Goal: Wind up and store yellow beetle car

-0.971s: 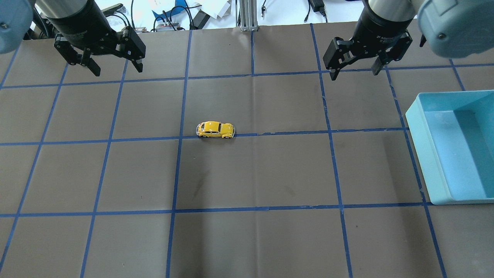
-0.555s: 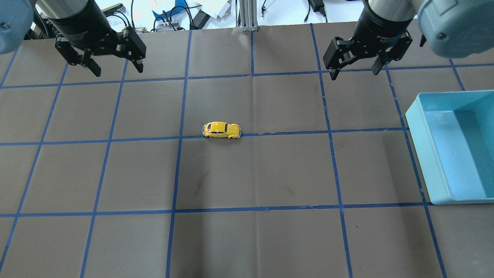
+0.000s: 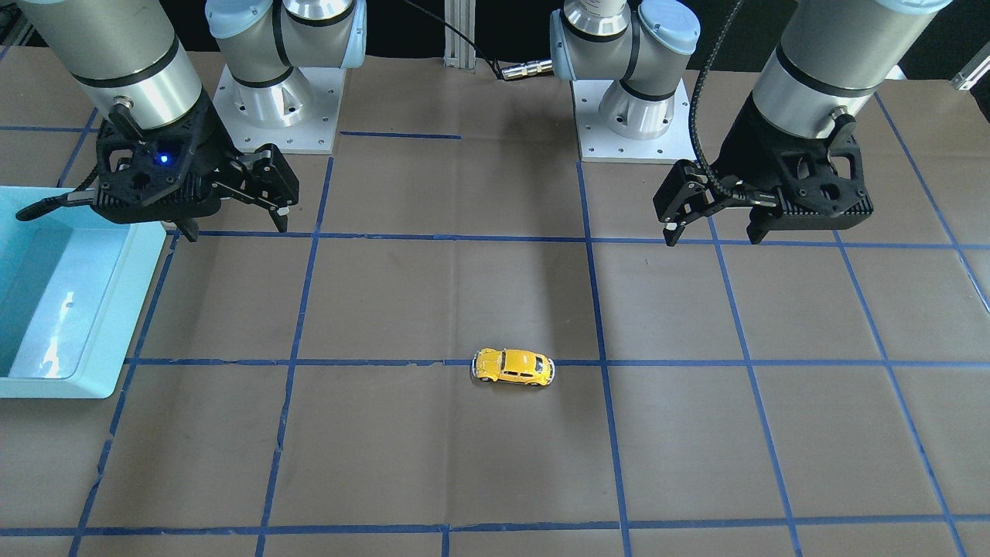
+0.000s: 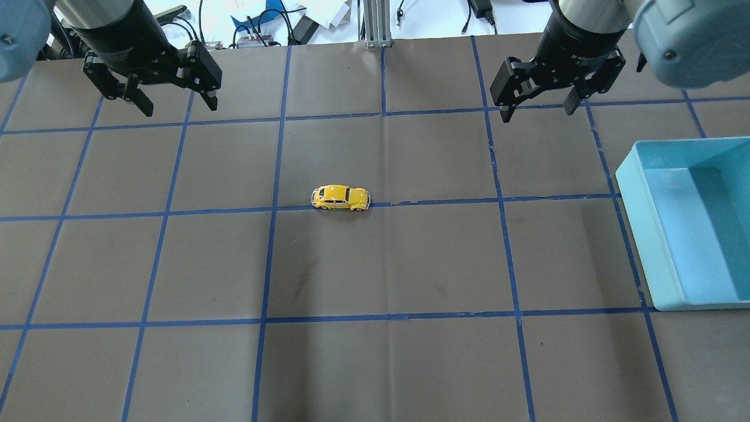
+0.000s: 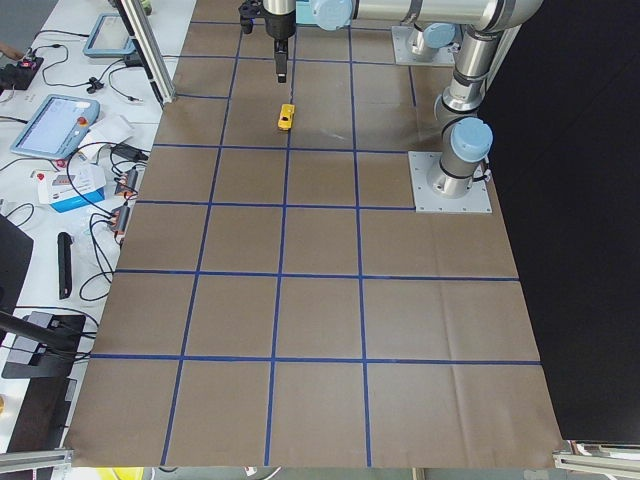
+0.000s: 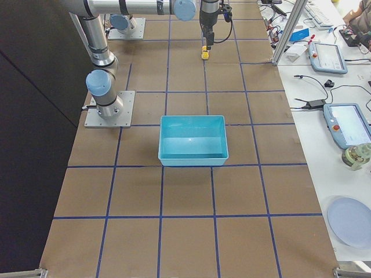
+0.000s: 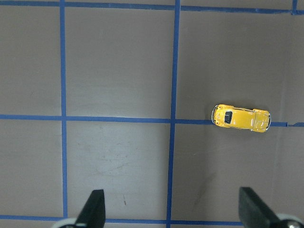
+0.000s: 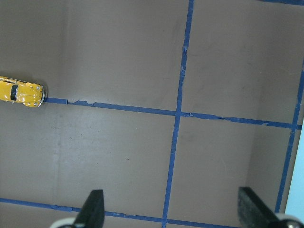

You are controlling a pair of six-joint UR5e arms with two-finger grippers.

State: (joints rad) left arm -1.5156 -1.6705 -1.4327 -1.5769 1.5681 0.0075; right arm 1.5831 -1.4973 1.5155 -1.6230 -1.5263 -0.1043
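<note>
The yellow beetle car (image 4: pixel 340 198) stands alone on a blue tape line near the table's middle, on its wheels; it also shows in the front view (image 3: pixel 513 367), the left wrist view (image 7: pixel 241 118) and at the right wrist view's left edge (image 8: pixel 21 92). My left gripper (image 4: pixel 174 105) hangs open and empty at the far left, well away from the car. My right gripper (image 4: pixel 539 110) hangs open and empty at the far right. Both are above the table.
A light blue bin (image 4: pixel 638 223) sits at the table's right side, empty; it also shows in the front view (image 3: pixel 139 309). The brown mat (image 4: pixel 387 264) carries a blue tape grid. Cables and devices lie beyond the far edge.
The car has rolled on its own a short way to the right along the tape line. Both grippers have stayed in place, open.
</note>
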